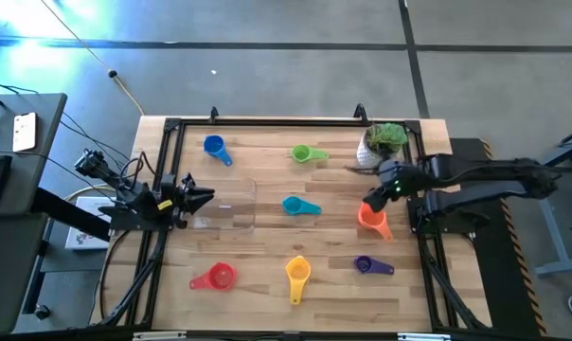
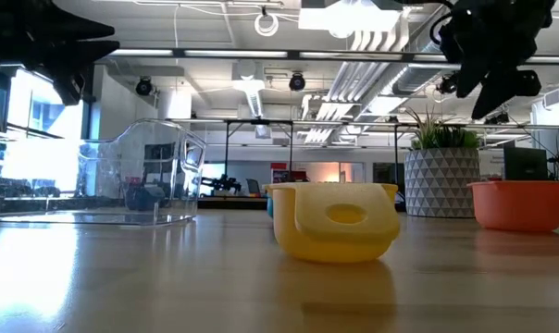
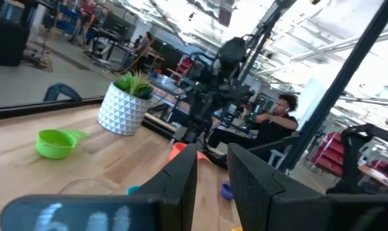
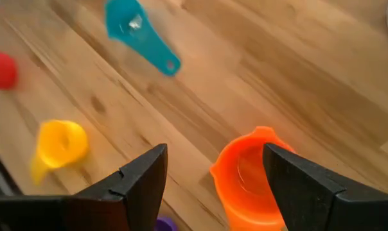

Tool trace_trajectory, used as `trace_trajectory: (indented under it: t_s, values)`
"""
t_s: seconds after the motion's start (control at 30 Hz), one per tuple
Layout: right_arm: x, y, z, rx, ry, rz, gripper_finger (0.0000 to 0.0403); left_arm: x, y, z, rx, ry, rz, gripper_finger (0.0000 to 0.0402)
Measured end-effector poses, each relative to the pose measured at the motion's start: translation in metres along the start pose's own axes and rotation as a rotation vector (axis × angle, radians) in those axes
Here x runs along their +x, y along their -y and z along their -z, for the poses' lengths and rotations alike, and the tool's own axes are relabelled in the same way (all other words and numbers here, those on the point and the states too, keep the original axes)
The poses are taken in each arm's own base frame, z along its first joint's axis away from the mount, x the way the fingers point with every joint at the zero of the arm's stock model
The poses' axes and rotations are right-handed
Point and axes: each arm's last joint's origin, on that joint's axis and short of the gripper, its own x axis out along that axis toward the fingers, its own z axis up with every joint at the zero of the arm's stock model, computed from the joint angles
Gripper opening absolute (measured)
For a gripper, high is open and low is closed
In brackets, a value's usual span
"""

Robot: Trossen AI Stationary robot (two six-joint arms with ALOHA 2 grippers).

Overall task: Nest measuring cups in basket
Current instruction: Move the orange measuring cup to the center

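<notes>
Seven measuring cups rest on their bases on the wooden table: blue (image 1: 215,148), green (image 1: 305,153), cyan (image 1: 297,206), orange (image 1: 373,220), red (image 1: 215,277), yellow (image 1: 297,272) and purple (image 1: 366,265). The clear basket (image 1: 231,206) stands at centre left with nothing in it. My right gripper (image 4: 213,173) is open and hovers above the orange cup (image 4: 252,179), well clear of it in the low view (image 2: 520,203). My left gripper (image 1: 199,197) is slightly open, level at the basket's left wall, touching nothing.
A white pot with a green plant (image 1: 384,142) stands at the far right corner, just beyond my right gripper. A black frame (image 1: 267,121) runs along the table's edges. In the low view the yellow cup (image 2: 335,222) sits nearest. A person (image 3: 277,119) is beyond the table.
</notes>
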Motion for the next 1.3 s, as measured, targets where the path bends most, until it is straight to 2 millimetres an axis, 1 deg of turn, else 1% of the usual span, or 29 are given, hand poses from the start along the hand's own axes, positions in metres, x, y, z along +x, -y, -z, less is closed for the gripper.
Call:
trace_trajectory:
  t_s: [0.13, 0.27, 0.5, 0.77, 0.97, 1.03, 1.1, 1.3]
  values:
    - [0.016, -0.011, 0.005, -0.041, -0.074, 0.044, 0.0248, 0.0, 0.0, 0.0, -0.016, -0.003, -0.001, 0.0076]
    - [0.033, -0.02, 0.012, -0.041, -0.139, 0.097, 0.0248, 0.0, 0.0, 0.0, -0.024, -0.003, -0.001, 0.0076]
    - [0.06, -0.032, 0.026, -0.101, -0.224, 0.201, 0.0248, 0.0, 0.0, 0.0, -0.025, -0.002, -0.001, 0.0076]
    - [0.084, -0.041, 0.042, -0.179, -0.303, 0.288, 0.0248, 0.0, 0.0, 0.001, -0.02, -0.007, -0.004, 0.0076]
    - [0.099, -0.042, 0.049, -0.2, -0.342, 0.351, 0.0244, 0.0, 0.0, 0.001, -0.019, -0.008, -0.005, 0.0076]
    - [0.104, -0.042, 0.05, -0.202, -0.354, 0.366, 0.0232, 0.0, 0.0, 0.001, -0.019, -0.008, -0.005, 0.0076]
    - [0.108, -0.043, 0.051, -0.204, -0.366, 0.365, 0.021, 0.0, 0.0, 0.001, -0.019, -0.008, -0.005, 0.0076]
    - [0.112, -0.045, 0.051, -0.201, -0.361, 0.351, 0.012, 0.0, 0.0, 0.001, -0.019, -0.008, -0.005, 0.0076]
